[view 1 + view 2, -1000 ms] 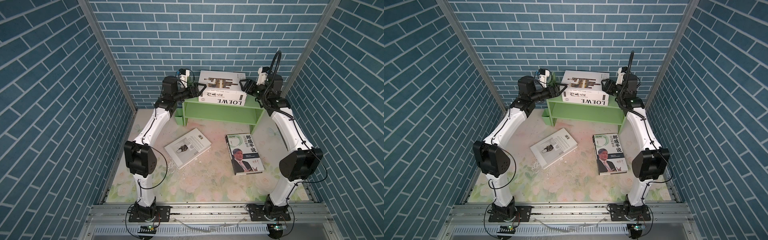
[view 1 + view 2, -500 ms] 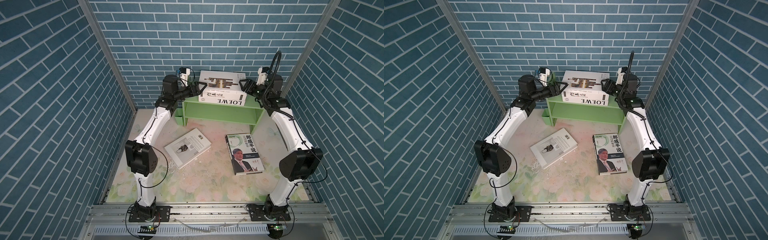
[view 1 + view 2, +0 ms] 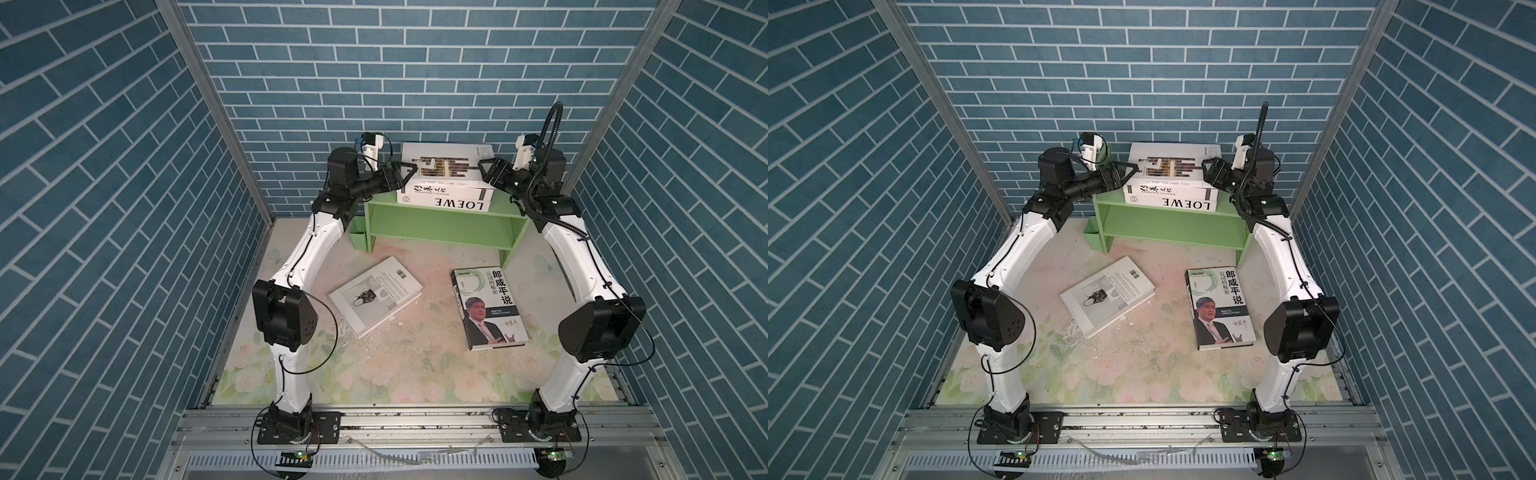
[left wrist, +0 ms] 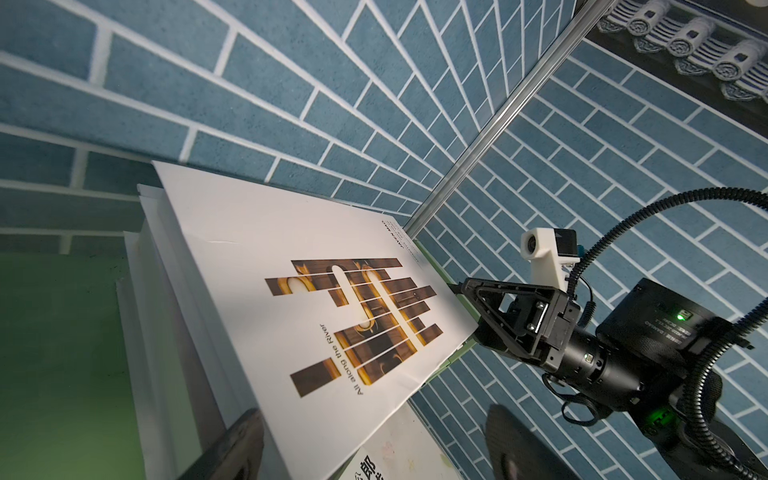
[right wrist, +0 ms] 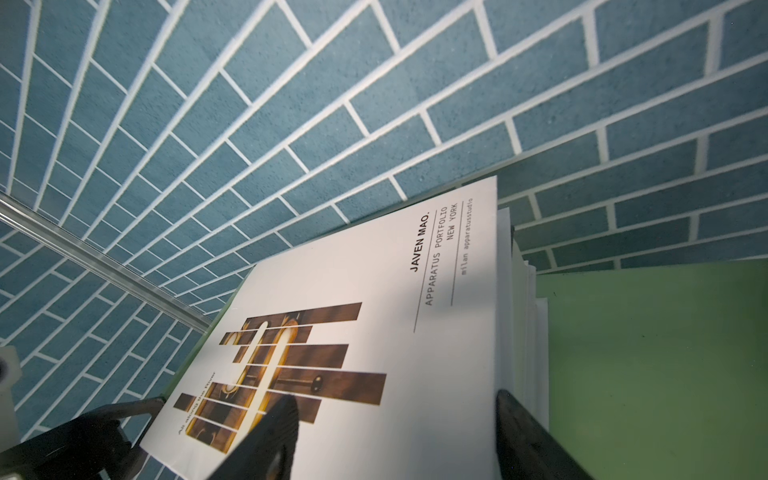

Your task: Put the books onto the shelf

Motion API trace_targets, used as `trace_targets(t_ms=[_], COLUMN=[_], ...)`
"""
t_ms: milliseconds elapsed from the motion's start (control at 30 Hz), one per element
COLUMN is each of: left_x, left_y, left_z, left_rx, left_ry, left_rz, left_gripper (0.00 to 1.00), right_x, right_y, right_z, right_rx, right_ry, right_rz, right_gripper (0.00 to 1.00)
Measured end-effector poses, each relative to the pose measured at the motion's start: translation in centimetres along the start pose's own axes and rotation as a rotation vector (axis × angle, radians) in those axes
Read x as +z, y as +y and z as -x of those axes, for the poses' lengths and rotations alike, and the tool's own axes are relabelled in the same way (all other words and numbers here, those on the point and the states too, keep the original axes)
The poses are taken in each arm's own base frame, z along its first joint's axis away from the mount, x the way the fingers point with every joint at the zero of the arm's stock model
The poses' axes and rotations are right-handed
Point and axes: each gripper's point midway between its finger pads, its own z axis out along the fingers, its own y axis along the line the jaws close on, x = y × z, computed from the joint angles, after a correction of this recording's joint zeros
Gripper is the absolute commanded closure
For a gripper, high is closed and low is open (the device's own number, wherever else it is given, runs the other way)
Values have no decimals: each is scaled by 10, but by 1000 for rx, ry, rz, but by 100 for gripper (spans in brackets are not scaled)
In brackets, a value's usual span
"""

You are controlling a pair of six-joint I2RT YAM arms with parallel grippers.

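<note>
Both end effectors look released, jaws spread wide. The left end effector (image 3: 408,176) is at the left end of the top book (image 3: 446,160) and the right end effector (image 3: 483,171) is at its right end. In the wrist views the fingers (image 4: 232,449) bracket the book's edge rather than pinch it, though I cannot tell whether a pad touches the cover.

That book lies flat on a stack (image 3: 444,193) above the LOEWE book (image 3: 453,203), on the top tier of the shelf (image 3: 440,226), which stands at the middle of the worktop's (image 3: 415,365) far edge. A white book (image 3: 376,293) lies flat near the worktop's middle, towards the left edge. A portrait book (image 3: 488,307) lies towards the right edge.

The step in hand looks like settling the third book and letting go. To do it well:
- Check that the top book sits square over the stack with no overhang.
- Draw both arms outward together and level, so that no finger drags the cover or slews the book.
- Lift only once clear of the stack's ends, since a one-sided pull could slide the glossy covers.

The two books on the worktop come after that.
</note>
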Motion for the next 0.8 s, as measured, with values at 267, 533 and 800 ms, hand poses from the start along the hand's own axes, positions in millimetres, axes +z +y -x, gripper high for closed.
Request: trace_targets(t_ms=[267,533,800], left_x=[5,8,11], left_y=[5,2,2], left_z=[0,5,12], left_rx=[-3,2,4], left_ry=[4,-3,-15], left_rz=[2,-10,-17], left_gripper=[14,14,13], right_x=[0,0,0], right_y=[1,2,3], right_z=[-1,-1,-1], right_rx=[5,32,44], right_ry=[3,5,5], right_rz=[5,12,18], right_gripper=[26,26,26])
